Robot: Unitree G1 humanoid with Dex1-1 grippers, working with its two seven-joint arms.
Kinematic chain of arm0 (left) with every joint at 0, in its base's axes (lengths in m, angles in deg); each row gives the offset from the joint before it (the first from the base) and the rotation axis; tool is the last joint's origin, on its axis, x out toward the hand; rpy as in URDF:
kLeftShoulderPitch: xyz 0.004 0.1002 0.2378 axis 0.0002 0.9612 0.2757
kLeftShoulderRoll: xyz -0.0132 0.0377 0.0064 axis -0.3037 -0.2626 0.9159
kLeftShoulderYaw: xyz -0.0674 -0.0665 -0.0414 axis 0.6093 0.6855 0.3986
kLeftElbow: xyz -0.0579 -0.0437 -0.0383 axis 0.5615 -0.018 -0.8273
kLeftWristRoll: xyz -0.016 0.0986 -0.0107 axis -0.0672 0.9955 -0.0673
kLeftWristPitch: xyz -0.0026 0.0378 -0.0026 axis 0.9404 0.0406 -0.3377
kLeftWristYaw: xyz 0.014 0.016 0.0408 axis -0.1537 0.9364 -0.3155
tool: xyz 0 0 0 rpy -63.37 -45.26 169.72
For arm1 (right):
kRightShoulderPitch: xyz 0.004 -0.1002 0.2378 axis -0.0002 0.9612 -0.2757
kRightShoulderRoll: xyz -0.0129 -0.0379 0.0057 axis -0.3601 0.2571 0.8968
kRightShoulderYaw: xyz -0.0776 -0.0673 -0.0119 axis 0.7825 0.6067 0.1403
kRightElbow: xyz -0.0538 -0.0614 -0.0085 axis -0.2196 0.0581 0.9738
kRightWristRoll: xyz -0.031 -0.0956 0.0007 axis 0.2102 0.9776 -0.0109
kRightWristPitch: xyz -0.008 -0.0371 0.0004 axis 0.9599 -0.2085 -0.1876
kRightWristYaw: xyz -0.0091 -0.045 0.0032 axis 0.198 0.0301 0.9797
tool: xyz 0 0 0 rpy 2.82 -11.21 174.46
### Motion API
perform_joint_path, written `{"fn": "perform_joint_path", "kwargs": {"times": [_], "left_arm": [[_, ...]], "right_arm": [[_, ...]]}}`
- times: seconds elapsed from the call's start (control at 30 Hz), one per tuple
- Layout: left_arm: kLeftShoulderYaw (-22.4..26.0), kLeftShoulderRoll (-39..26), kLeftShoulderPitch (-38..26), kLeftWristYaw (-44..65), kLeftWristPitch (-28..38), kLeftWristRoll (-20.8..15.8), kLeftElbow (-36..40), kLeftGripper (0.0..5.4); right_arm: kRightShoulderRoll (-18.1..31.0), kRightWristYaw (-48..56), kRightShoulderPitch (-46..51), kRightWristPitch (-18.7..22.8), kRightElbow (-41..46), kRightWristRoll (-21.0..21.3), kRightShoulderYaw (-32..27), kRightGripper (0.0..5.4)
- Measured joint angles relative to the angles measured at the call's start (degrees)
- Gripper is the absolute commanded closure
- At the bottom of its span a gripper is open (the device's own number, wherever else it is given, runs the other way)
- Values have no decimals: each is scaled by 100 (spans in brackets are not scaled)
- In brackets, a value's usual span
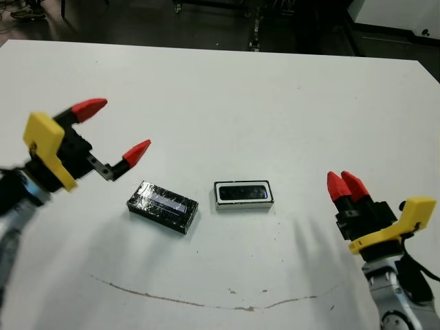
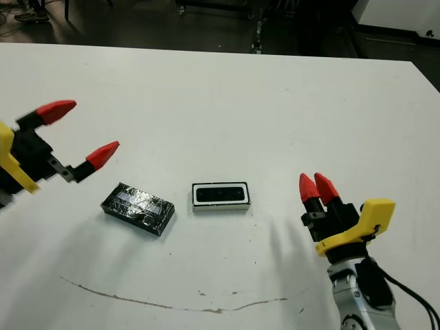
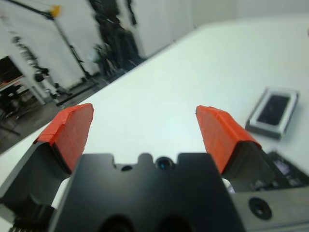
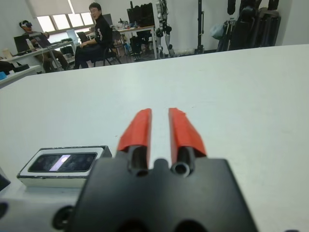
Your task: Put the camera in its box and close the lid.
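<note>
The box [image 1: 219, 202], a shallow white-lined tray, lies near the table's middle. The camera [image 1: 243, 192], a flat black bar, rests inside it and fills most of it. To the box's left lies the lid [image 1: 163, 206], glossy black with a pale stripe, turned at an angle on the table. My left gripper [image 1: 115, 129] hangs open above and to the left of the lid, holding nothing. My right gripper [image 1: 346, 184] is partly open, closing, and empty, to the right of the box and apart from it. The right wrist view shows the box [image 4: 63, 178] with the camera [image 4: 63, 162] in it.
A thin brown curved line [image 1: 206, 301] marks the table near its front edge. The table's far edge [image 1: 206, 47] meets a dark floor. Two people [image 4: 96, 36] sit at desks far beyond the table in the right wrist view.
</note>
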Motion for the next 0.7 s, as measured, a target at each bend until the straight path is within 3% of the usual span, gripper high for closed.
{"fn": "perform_joint_path", "kwargs": {"times": [0.13,0.5,0.6,0.7], "left_arm": [[-489,-573,-786,994,382,409,-542,0],[-2424,-1013,-3168,4020,1280,1613,-1732,0],[-2652,-847,-3459,4336,1431,1589,-2024,0],[-2848,-698,-3487,4376,1654,1273,-2273,0]], "right_arm": [[-61,-105,19,-23,-13,48,97,539],[-55,-164,12,-30,-50,-25,182,539],[-45,-159,9,-30,-69,-30,183,539],[-45,-165,12,-30,-72,-31,184,539]]}}
